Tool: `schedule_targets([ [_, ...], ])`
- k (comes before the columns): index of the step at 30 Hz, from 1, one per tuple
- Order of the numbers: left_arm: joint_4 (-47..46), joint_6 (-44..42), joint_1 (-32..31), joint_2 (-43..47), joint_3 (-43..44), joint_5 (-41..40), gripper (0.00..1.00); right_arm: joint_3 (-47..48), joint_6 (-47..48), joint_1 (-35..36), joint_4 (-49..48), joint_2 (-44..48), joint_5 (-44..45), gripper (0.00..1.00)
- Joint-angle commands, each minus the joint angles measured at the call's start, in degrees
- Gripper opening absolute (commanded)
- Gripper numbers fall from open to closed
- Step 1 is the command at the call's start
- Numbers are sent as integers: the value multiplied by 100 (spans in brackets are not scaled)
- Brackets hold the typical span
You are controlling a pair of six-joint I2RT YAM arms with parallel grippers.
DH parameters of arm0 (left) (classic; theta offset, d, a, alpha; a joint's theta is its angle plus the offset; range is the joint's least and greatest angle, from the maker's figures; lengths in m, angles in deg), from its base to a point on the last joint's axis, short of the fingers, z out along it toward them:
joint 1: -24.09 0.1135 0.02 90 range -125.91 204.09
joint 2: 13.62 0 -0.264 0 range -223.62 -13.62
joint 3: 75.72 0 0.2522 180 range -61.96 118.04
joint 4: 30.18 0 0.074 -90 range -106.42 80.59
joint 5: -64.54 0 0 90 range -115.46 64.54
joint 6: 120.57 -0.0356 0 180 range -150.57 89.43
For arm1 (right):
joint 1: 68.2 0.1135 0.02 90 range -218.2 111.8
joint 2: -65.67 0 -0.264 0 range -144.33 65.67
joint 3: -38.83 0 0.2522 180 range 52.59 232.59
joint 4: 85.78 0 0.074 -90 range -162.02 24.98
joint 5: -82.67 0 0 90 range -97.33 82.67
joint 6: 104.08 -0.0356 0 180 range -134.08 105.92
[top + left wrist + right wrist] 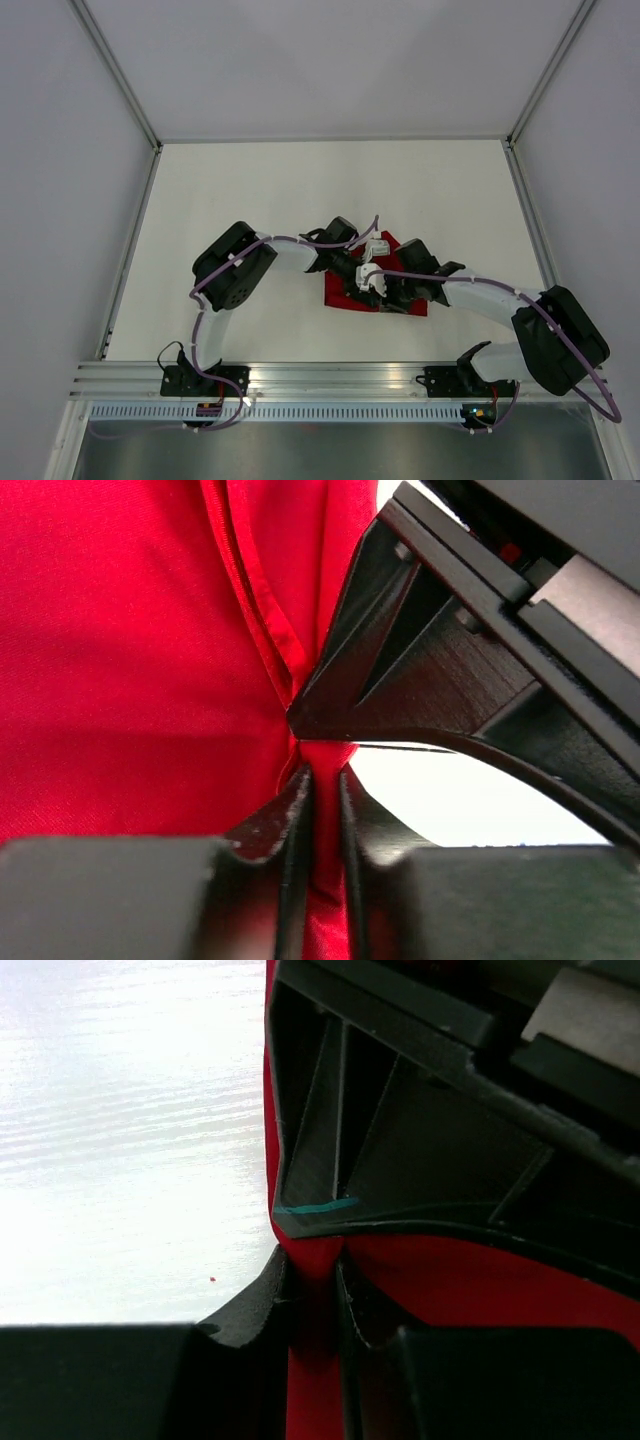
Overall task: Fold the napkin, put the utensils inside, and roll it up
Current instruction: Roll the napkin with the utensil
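Gripping the napkin (345, 296), long axis left-right, are left gripper (320, 770) and right gripper (313, 1256)

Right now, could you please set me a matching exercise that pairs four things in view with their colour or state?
Things:
1. napkin
2. table
3. left gripper
4. rail

Colour or state:
A. silver
B. shut on a fold of cloth
C. white
D. red

Pairs: 1-D, 2-C, 3-B, 4-A
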Motion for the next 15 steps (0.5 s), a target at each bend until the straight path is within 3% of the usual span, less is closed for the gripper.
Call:
schedule_targets([
  [1, -214, 224, 5, 189, -227, -683, 28, 2, 29, -19, 106, -334, 67, 10],
  [7, -909, 776, 110, 742, -551, -841, 40, 415, 363, -449, 730, -729, -529, 6],
  [15, -1885, 1181, 181, 1613, -1236, -2158, 47, 1266, 1118, -1161, 1915, -1791, -1321, 4],
])
